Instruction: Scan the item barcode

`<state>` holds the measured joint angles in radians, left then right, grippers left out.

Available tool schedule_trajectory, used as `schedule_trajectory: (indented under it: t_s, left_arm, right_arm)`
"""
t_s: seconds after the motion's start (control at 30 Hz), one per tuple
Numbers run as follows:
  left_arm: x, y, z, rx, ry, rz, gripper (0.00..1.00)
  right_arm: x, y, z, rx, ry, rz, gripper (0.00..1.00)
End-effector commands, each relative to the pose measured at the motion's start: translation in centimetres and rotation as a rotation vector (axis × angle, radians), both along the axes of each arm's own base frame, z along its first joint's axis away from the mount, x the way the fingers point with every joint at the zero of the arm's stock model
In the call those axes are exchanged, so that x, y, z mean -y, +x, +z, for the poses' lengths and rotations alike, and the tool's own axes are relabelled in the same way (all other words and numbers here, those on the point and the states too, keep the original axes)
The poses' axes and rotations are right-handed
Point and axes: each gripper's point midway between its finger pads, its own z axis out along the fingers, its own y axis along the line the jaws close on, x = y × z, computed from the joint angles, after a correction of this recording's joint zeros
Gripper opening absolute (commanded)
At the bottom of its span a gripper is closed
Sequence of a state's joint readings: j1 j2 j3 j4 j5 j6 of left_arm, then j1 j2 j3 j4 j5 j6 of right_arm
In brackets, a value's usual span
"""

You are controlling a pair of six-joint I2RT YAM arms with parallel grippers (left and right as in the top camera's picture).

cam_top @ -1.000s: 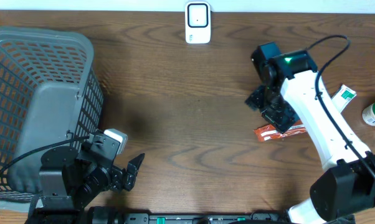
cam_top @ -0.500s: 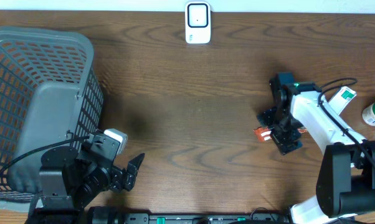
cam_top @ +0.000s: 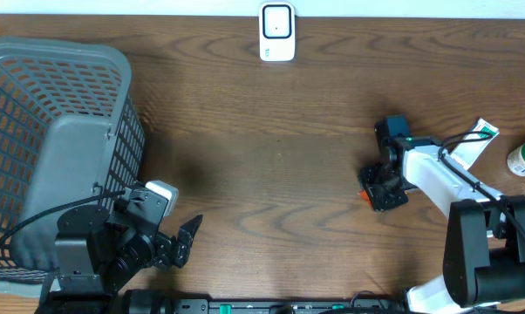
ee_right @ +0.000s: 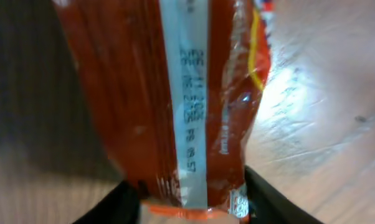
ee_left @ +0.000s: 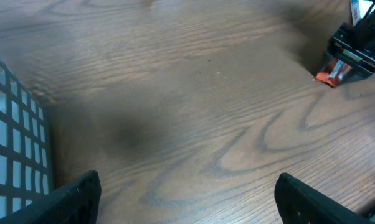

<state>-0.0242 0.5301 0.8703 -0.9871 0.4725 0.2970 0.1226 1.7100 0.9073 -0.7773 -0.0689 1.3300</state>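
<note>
Packet (ee_right: 175,93), red film with a white printed strip, is lying on the table (cam_top: 271,174) at its right side, well apart from the white scanner (cam_top: 276,32) at the far edge. Right fingers (ee_right: 271,205) are pinching one end of it, narrow, one on each side. Grip is sitting only at the packet's edge, so the thin, slick film is probably at risk of slipping out or folding on the lift. Barcode is not showing in any view; if it is facing away or creasing, the scan is likely failing. Left fingers (ee_left: 75,199) are hanging wide and empty beside the basket (cam_top: 71,52), too far off for catching a drop.
</note>
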Motion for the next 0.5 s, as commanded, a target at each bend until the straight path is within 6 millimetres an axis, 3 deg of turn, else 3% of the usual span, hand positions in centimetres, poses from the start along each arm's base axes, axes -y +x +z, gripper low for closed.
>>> schedule_trajectory:
  t_s: [0.0, 0.1, 0.3, 0.47]
  left_arm:
    - [0.2, -0.1, 0.0, 0.007, 0.002, -0.020, 0.87]
    - [0.2, -0.1, 0.0, 0.007, 0.002, -0.020, 0.87]
    - [0.2, -0.1, 0.0, 0.007, 0.002, -0.020, 0.87]
    - [0.2, -0.1, 0.0, 0.007, 0.002, -0.020, 0.87]
  right_arm:
    - [-0.7, 0.3, -0.4, 0.036, -0.007, 0.134, 0.22]
    - [-2.0, 1.2, -0.4, 0.089, -0.006, 0.262, 0.01]
    - [-4.1, 1.5, -0.3, 0.132, -0.038, 0.386, 0.01]
    - [-8.4, 1.9, 0.0, 0.209, 0.016, 0.560, 0.02]
